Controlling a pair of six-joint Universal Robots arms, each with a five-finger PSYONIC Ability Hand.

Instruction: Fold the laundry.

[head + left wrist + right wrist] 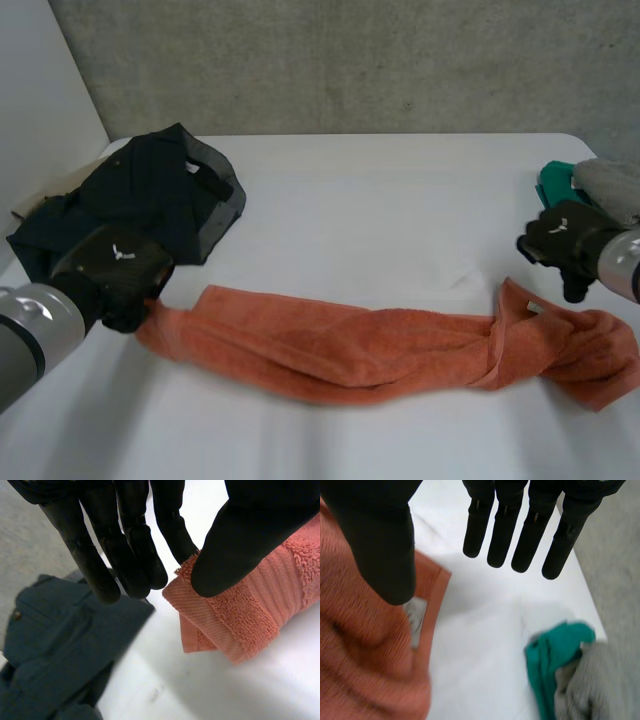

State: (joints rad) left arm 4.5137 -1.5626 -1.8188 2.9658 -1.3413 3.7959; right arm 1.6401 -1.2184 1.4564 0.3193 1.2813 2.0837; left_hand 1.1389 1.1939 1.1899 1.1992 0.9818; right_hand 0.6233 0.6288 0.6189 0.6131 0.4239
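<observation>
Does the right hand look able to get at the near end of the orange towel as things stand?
Probably yes: the right hand hangs open just beside the bunched end of the orange towel, with nothing between them.

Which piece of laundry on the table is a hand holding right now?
The orange towel: the left hand pinches its end between thumb and fingers. The dark garment, green cloth and grey cloth lie unheld.
</observation>
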